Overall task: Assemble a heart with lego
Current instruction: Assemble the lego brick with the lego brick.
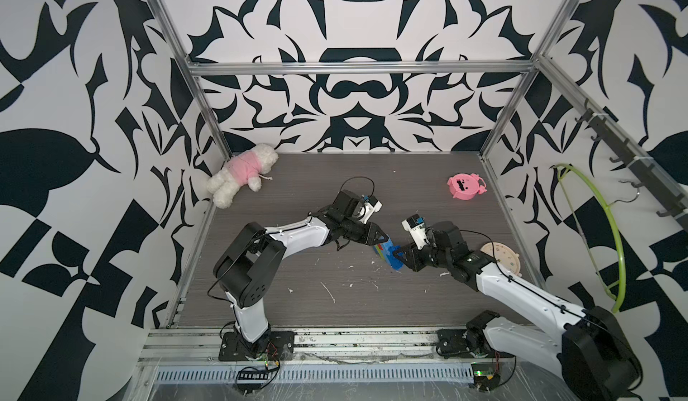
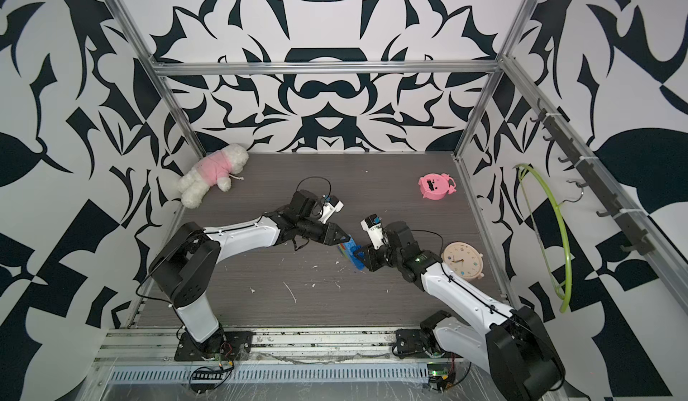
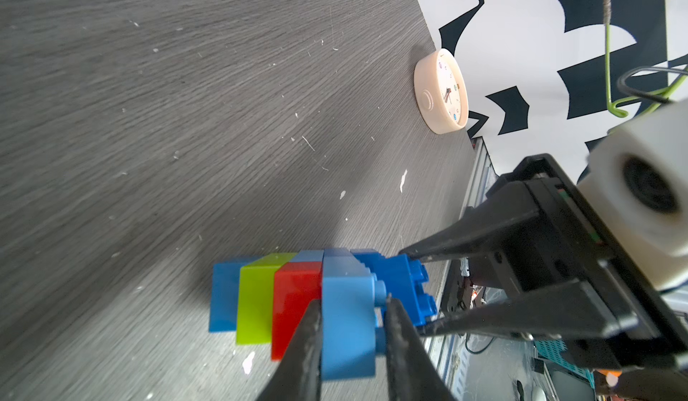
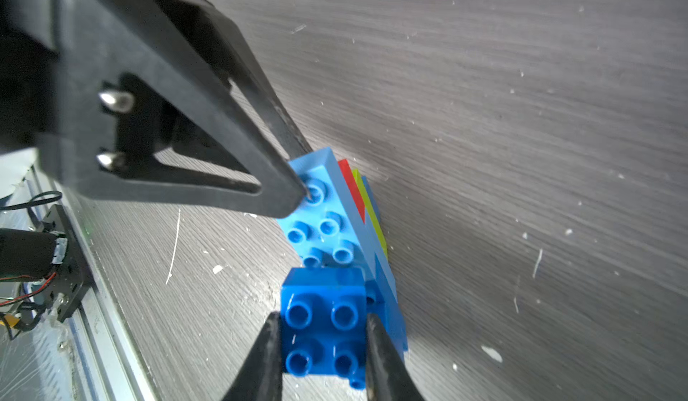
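Heart position: the heart (image 1: 388,251) sits near the middle of the surface (image 1: 335,179), directly between my two grippers. It appears to stand on edge, with its studs facing sideways toward my right arm.
Heart layers: in the left wrist view I read, in order, a blue end brick (image 3: 223,295), a lime green brick (image 3: 257,302), a red brick (image 3: 294,295), a light blue brick (image 3: 348,343), then darker blue.
Left gripper: my left gripper (image 3: 352,302) is closed tight across the light blue brick, one finger on each side face.
Right gripper: my right gripper (image 4: 323,319) is clamped on the dark blue 2x2 brick (image 4: 322,337) at the end of the cluster, across its side faces. I cannot tell whether it is fully seated.
Spacing: my two grippers' tips are just beside each other.
Other items: a clock (image 2: 461,259) lies near the right wall. A pink round toy (image 1: 465,186) sits at the far right and a plush toy (image 1: 242,174) in the far left corner. All are well apart from the heart.
Surface condition: white flecks are scattered over the surface.
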Controlling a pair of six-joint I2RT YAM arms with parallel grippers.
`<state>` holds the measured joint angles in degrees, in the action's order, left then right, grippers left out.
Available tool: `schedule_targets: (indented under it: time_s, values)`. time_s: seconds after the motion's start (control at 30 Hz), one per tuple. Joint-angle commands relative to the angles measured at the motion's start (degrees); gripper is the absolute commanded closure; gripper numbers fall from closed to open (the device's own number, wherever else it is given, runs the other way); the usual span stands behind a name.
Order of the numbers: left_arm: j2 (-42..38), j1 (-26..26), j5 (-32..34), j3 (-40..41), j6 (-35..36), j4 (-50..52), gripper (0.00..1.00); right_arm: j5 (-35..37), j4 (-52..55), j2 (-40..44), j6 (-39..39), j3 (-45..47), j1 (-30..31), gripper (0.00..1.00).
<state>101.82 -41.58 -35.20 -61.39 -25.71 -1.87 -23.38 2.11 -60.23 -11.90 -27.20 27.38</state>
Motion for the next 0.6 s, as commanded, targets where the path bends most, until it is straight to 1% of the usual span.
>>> schedule_targets:
  time_s: [0.0,0.1,0.37,0.5,0.57]
  values:
    - [1.13,0.21,-0.31,0.30,0.09,0.02,0.75,-0.83,-7.61,1.95,-0.40,1.38,0.22,0.81]
    - [1.19,0.19,-0.29,0.30,0.14,0.02,0.75,-1.03,-9.92,1.28,0.13,1.67,0.31,0.81]
    - [1.49,0.19,-0.66,0.09,-0.30,-0.50,0.74,-0.88,-22.35,-0.70,-0.24,6.30,0.29,0.83]
    - [1.80,0.27,-1.05,-0.14,-0.21,-0.24,0.75,-1.60,-23.64,-2.41,1.66,6.76,0.27,0.84]
    - [1.97,0.23,-1.14,-0.25,-0.21,-0.24,0.75,-2.58,-25.76,-2.95,1.37,7.76,0.29,0.84]
